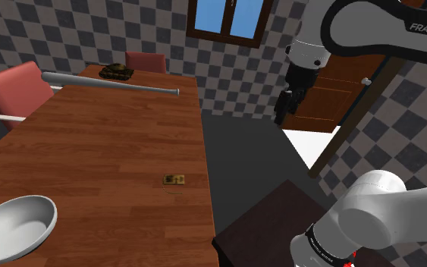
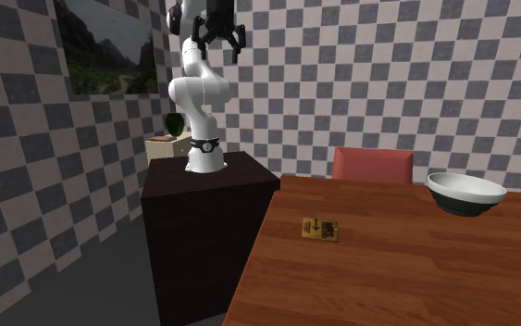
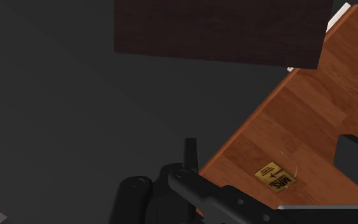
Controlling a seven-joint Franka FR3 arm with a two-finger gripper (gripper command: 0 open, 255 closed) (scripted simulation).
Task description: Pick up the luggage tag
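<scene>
Well below the high, open-fingered gripper (image 2: 221,43), luggage tag (image 2: 320,229) flat on table (image 2: 388,278).

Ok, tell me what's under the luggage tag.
The luggage tag lies flat on the brown wooden table, near its edge, with a thin cord loop curling beside it. The patch of tabletop directly beneath is covered by the tag itself.

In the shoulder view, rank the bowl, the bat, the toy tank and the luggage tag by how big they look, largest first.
1. bowl, nearest the camera, so its lead is unsure
2. bat, longer but thin
3. toy tank
4. luggage tag
</scene>
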